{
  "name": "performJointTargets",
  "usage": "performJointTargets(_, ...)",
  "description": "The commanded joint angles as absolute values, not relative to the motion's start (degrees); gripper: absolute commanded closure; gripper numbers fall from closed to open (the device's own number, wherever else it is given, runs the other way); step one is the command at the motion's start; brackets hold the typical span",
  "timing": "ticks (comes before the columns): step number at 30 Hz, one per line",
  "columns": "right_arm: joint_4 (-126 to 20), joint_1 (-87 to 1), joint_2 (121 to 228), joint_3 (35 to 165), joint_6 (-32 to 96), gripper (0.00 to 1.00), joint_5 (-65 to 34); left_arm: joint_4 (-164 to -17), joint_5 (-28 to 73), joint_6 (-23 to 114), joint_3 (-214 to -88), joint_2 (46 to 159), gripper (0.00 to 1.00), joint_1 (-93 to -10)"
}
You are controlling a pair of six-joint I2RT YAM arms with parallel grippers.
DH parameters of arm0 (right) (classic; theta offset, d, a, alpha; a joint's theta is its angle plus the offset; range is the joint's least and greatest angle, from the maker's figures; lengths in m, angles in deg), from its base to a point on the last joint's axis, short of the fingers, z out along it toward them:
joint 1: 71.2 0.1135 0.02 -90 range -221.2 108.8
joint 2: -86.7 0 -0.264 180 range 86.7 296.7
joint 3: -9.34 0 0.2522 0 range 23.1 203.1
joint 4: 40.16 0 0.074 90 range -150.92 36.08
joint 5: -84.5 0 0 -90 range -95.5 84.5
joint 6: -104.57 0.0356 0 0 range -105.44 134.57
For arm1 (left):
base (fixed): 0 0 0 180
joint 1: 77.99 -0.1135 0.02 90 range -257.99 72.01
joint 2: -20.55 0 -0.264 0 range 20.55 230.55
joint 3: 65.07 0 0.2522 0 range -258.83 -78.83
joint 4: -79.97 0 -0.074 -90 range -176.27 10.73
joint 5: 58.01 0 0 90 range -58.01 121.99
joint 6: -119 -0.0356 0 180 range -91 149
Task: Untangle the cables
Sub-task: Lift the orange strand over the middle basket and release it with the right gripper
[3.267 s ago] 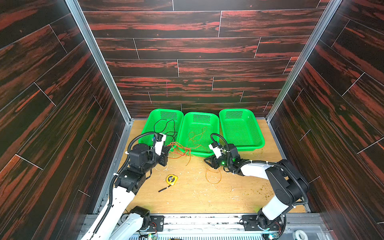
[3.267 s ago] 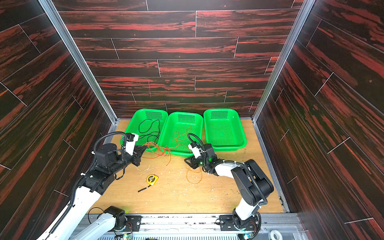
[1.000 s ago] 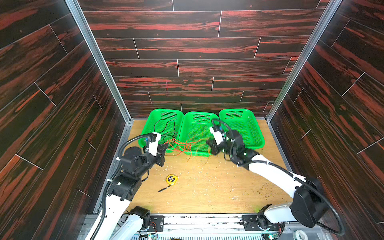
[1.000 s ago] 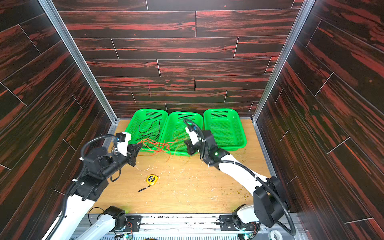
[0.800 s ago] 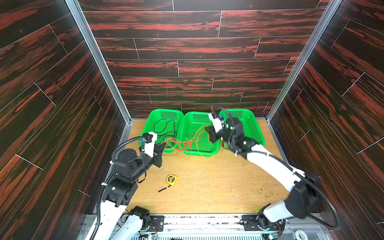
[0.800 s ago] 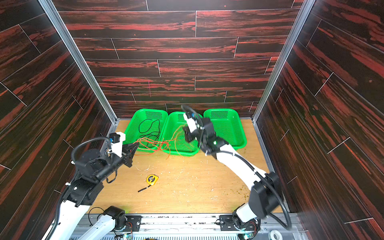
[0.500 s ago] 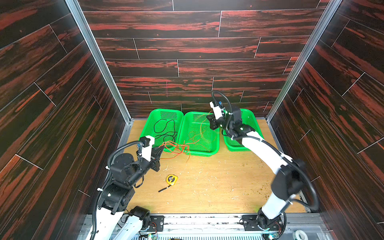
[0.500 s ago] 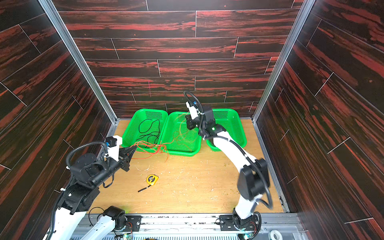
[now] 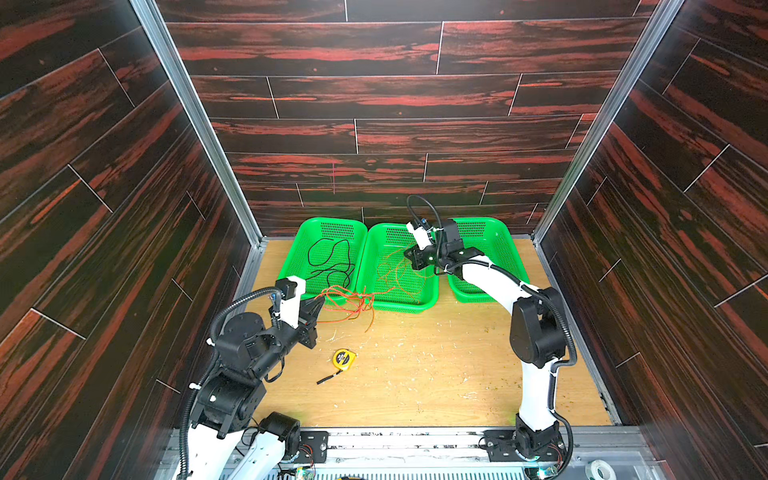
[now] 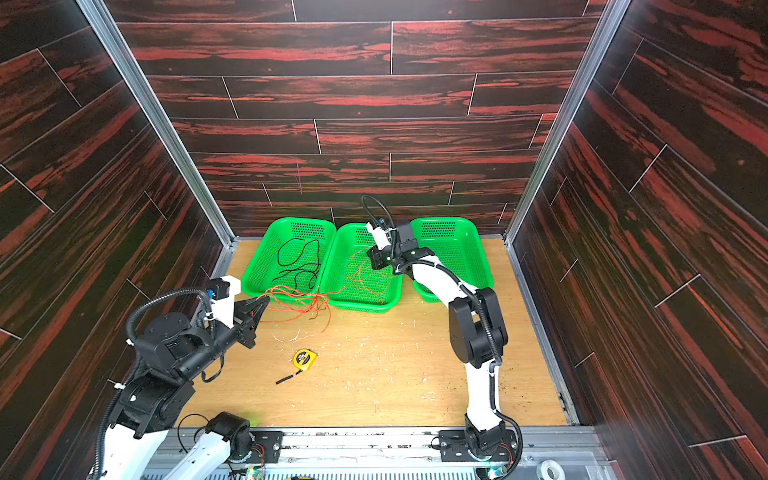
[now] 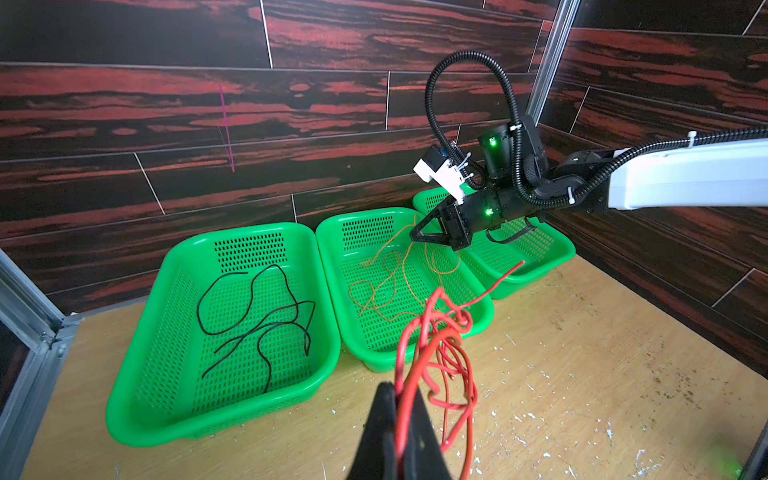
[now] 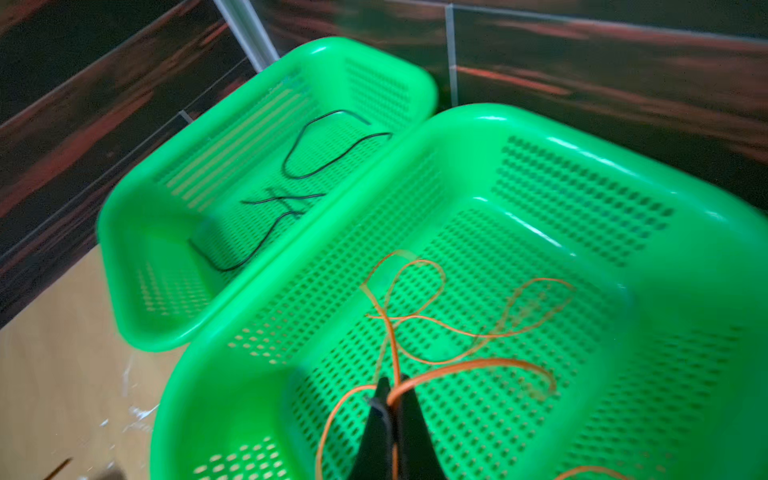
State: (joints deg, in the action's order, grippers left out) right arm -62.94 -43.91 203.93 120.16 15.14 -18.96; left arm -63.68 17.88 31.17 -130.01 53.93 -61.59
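Pinching the red cable (image 9: 353, 297), the left gripper (image 9: 319, 305) holds it in front of the baskets. I think this lets the right gripper (image 9: 410, 254), shut on the orange cable (image 12: 457, 366), lay it alone in the middle basket (image 9: 401, 308). The black cable (image 9: 330, 272) lies in the left basket (image 9: 293, 257).

Evenly bright; right wrist view motion-blurred, basket rim (image 12: 519, 118) glaring.

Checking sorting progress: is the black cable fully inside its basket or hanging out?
Inside: the black cable lies looped on the left basket's floor, nothing crossing its rim.
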Motion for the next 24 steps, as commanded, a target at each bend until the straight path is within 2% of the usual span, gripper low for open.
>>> performJointTargets(1, -63.3, -42.0, 205.5, 119.5, 14.2, 1.00, -19.9, -65.7, 16.6, 31.7, -130.3, 55.0, 1.00, -61.7)
performJointTargets(4, -64.9, -41.0, 206.3, 120.1, 14.0, 0.92, -19.3, -66.8, 15.2, 31.7, -130.0, 56.1, 1.00, -61.7)
performJointTargets(8, -67.2, -39.4, 206.0, 122.1, 12.2, 0.64, -15.6, -67.4, 13.7, 31.9, -129.7, 57.5, 1.00, -61.7)
performJointTargets(10, -68.0, -39.4, 205.3, 122.9, 12.5, 0.57, -13.1, -68.0, 13.6, 32.4, -129.4, 57.7, 1.00, -61.7)
performJointTargets(18, -66.8, -39.6, 194.3, 117.2, 8.9, 0.42, -8.2, -69.7, 11.9, 33.6, -128.1, 59.0, 1.00, -61.5)
performJointTargets(24, -66.9, -40.0, 184.3, 109.4, 6.9, 0.37, -4.1, -71.3, 10.8, 33.8, -127.4, 60.9, 1.00, -60.9)
